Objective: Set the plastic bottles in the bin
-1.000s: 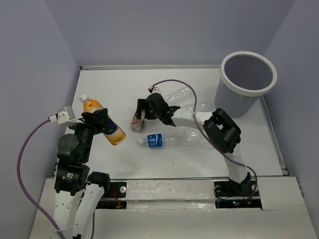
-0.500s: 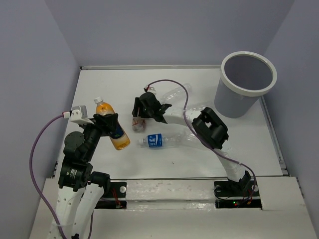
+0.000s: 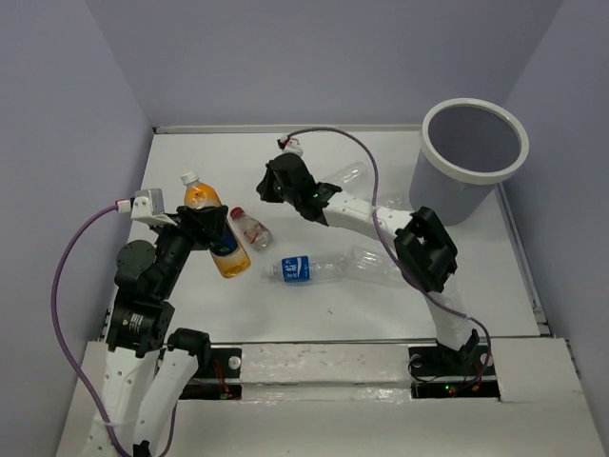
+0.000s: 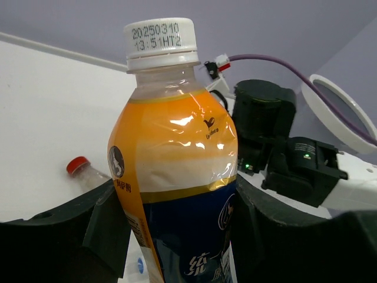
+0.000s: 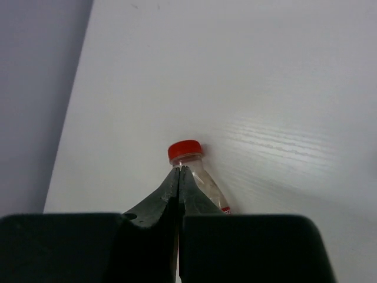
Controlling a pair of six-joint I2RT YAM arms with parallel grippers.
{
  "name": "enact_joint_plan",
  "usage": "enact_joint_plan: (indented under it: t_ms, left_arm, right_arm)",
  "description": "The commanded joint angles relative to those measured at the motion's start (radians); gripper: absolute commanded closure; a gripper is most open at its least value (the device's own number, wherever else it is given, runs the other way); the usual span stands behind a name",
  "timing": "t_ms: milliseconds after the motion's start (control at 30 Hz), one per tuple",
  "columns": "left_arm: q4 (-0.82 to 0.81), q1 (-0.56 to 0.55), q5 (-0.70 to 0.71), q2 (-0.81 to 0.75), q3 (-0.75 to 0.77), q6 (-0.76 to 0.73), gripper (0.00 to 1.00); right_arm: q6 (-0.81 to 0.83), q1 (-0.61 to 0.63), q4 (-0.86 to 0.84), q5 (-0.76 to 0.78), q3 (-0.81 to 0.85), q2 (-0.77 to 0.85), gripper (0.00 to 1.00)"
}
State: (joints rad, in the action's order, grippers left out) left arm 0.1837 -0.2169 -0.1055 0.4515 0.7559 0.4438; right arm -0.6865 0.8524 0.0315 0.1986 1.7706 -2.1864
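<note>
My left gripper (image 3: 217, 238) is shut on the orange-filled bottle (image 3: 211, 226), held tilted above the table's left side; the white cap and blue label fill the left wrist view (image 4: 177, 177), with a dark finger (image 4: 106, 230) on each side. My right gripper (image 3: 265, 192) is shut on nothing, its tips (image 5: 179, 171) meeting just short of the red-capped bottle (image 5: 194, 162), which lies loose on the table (image 3: 249, 227). A blue-labelled bottle (image 3: 314, 268) lies mid-table. A plain clear bottle (image 3: 345, 175) lies behind the right arm. The grey bin (image 3: 473, 152) stands far right.
Purple walls close in the white table (image 3: 209, 152) on the left, back and right. The right arm (image 3: 423, 249) stretches across the middle over the clear bottles. A purple cable (image 3: 67, 276) loops beside the left arm. The bin's white rim (image 4: 336, 106) shows in the left wrist view.
The right gripper has gone from open around the red-capped bottle to shut and pulled back; the bottle stays on the table, shifted a little left. The left arm has carried the orange bottle slightly right.
</note>
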Motion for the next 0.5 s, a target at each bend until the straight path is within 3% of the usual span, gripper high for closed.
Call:
enact_joint_plan:
  t_ms: [0,33,100,133,267,367,467]
  left_arm:
    - [-0.096,-0.004,-0.074,0.041,0.063,0.026,0.48]
    - [-0.096,-0.006,-0.077,0.045,0.065,0.027,0.48]
    - [-0.090,-0.006,-0.057,0.035,0.069,0.019,0.47]
    - [-0.078,-0.006,-0.024,0.032,0.074,0.012,0.47]
    - [0.022,-0.004,0.110,0.021,0.160,-0.045,0.47]
    - [0.080,-0.004,0.184,0.018,0.243,-0.062,0.47]
    - [0.094,-0.004,0.167,0.016,0.319,-0.071,0.47]
  right_arm:
    - [0.102,-0.001,-0.090,0.045,-0.029,0.229,1.00]
    - [0.119,-0.010,-0.084,0.021,-0.037,0.237,0.80]
    - [0.214,-0.010,0.032,-0.106,-0.004,0.209,0.51]
    - [0.305,-0.010,0.071,-0.251,0.019,0.189,0.45]
    - [0.459,-0.001,0.191,-0.367,-0.005,0.163,0.28]
    - [0.565,-0.001,0.194,-0.502,-0.059,0.168,0.22]
    - [0.642,0.019,0.249,-0.528,0.002,0.120,0.18]
